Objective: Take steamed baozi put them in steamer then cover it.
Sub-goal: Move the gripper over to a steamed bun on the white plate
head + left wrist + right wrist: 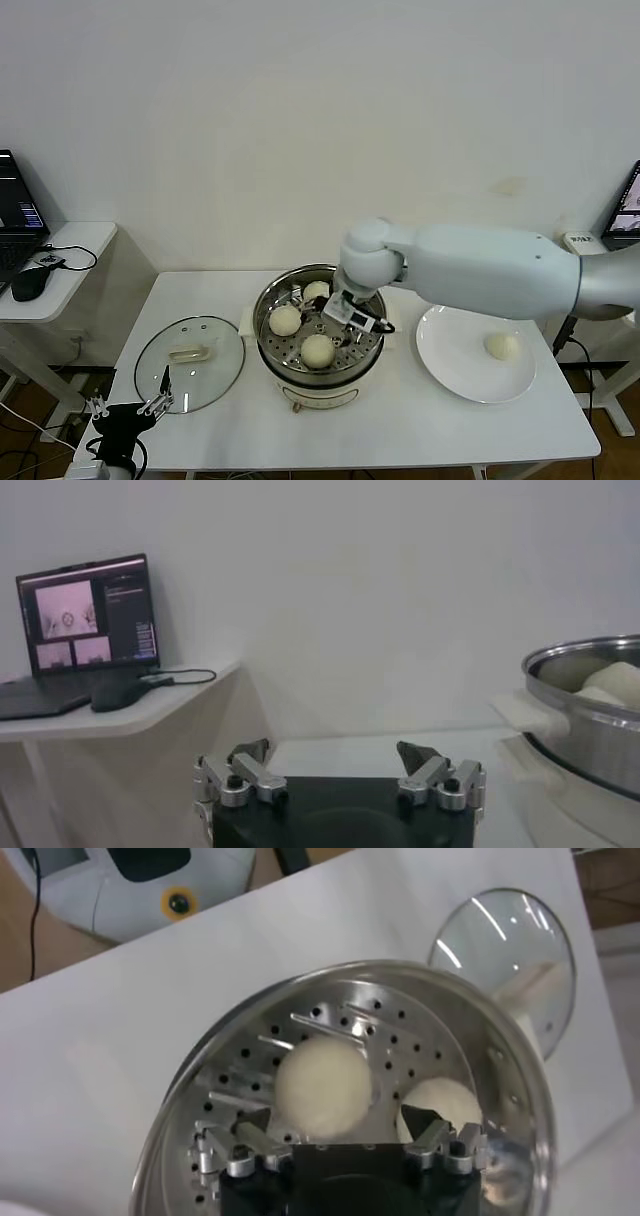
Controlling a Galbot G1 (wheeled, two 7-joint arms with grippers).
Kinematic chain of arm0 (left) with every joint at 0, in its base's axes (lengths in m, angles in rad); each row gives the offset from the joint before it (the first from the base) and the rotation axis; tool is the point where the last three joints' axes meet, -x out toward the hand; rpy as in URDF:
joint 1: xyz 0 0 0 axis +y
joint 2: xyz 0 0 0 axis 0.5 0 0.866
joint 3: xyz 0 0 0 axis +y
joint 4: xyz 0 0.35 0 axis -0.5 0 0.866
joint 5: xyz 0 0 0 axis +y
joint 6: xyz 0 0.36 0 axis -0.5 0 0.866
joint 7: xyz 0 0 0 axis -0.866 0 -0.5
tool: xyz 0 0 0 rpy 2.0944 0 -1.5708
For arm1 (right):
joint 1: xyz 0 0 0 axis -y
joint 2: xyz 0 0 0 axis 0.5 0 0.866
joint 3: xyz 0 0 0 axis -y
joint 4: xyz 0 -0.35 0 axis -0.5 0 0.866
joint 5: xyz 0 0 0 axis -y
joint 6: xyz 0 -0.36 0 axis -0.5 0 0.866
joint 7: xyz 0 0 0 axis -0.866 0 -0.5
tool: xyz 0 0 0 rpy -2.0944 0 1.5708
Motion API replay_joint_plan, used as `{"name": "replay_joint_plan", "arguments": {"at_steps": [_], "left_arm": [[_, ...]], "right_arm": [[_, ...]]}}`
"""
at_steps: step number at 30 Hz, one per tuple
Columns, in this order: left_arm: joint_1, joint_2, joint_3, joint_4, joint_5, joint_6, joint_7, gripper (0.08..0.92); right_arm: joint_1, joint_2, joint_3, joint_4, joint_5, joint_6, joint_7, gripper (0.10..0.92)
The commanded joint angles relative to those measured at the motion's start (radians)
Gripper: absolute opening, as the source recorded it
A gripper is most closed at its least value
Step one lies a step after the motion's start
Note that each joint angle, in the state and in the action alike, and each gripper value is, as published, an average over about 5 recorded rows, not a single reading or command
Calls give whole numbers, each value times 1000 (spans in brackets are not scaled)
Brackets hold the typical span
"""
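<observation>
We find no brand, label or legible writing on any item; the laptop [85,635] on the side desk [55,262] at far left shows a lit screen, but its text is too small to read.

The steamer [268,300] stands at the middle of the white table [400,420]. Three buns [317,350] rest on its perforated tray, and a fourth bun [501,346] lies on the white plate [450,360] to the right. The buns are round, so no long axis can be stated.

The lid [190,364] lies flat on the table left of the steamer, handle upward; the oblong handle runs roughly left to right, slightly skewed.

The right gripper [338,1120] is over the steamer's right side, pointing down into the pot. Its jaws stand wide apart, either side of one bun on the tray; we see no finger pressed against that bun.

The left gripper [335,755] is parked at the near left corner of the table, near the lid's near edge, jaws spread fully and holding nothing.
</observation>
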Motion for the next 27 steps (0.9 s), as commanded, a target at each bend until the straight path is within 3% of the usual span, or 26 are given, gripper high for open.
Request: {"name": "replay_joint_plan", "arguments": {"at_steps": [1,10,17,27], "left_arm": [[-2,12,-9,-2,-9,1,0,823],[-5,45,-17,-4,-17,3,1,823],[-11,61,-15,1,-19,5,1,823],[-5,65,-11,7,-16,7,1,823]], "right_arm": [[65,-138,80,23,64,-169,-35,823],[2,-411,144,67,52,-382,-20,823],[-152,-538,217,-4,-65,-350,-28,823],[-579,-572,533,-188,-202,-274,-42,823]]}}
